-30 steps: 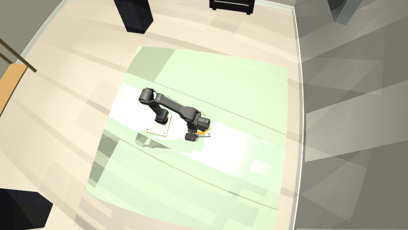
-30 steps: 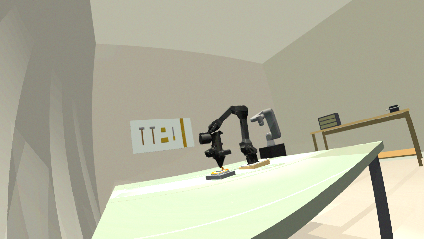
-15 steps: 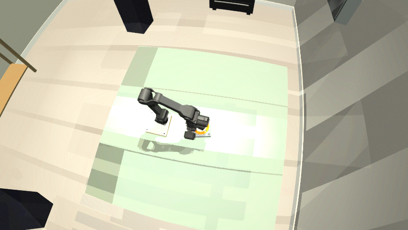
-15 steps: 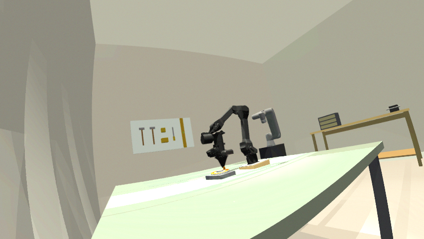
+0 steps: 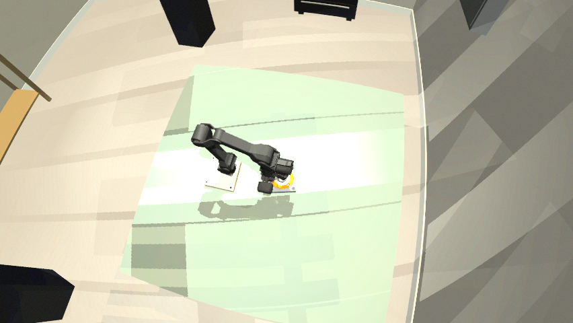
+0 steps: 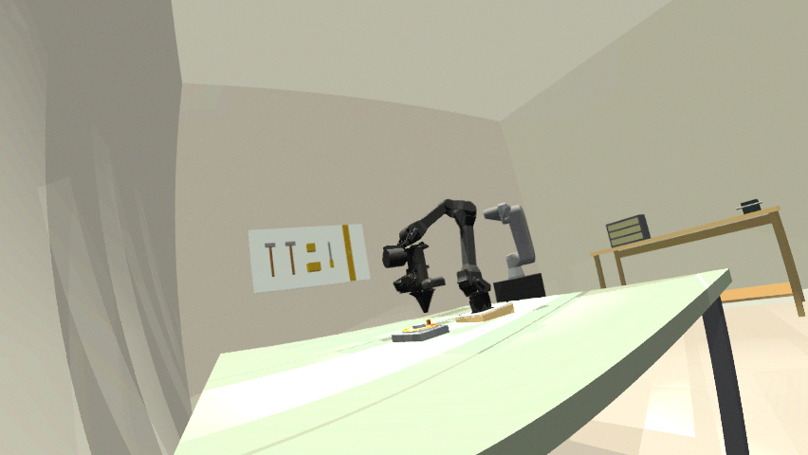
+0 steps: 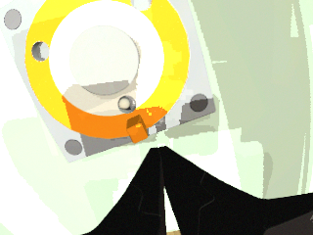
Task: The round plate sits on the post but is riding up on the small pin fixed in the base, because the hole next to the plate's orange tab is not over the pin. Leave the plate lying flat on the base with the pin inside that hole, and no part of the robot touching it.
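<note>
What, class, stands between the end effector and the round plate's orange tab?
Nothing visible. In the wrist view the shut end effector points at the orange tab on the round plate, with only bare base showing around it.

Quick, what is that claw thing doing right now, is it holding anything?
Gripper: closed, jaws pressed together, holding nothing; it hangs above the round plate, not touching it.

Yellow round plate (image 7: 108,59) on grey base (image 7: 196,113) — orange tab (image 7: 137,127) nearest camera
</note>
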Tool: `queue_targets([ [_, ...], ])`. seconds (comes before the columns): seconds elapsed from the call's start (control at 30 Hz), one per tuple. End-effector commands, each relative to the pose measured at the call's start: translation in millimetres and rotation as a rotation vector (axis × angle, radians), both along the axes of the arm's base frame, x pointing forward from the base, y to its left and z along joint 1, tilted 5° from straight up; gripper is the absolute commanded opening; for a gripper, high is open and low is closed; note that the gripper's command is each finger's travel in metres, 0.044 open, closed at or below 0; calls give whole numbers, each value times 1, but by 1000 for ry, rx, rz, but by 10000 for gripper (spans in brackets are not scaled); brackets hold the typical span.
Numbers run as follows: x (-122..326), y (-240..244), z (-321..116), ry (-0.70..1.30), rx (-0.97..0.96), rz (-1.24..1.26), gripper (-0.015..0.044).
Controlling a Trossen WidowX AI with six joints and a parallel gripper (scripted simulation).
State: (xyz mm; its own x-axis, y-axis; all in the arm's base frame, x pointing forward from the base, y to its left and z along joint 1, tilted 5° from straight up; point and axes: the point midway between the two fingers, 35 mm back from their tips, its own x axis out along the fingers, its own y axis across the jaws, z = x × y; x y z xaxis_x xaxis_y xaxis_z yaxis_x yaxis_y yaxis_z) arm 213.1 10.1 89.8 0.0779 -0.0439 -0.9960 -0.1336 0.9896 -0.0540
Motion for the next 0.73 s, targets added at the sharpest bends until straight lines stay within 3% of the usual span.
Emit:
queue_targets([
  [0.0,-2,1,17,-6,1,-6,0],
  [0.7,0,1,12,-7,1,0,0],
])
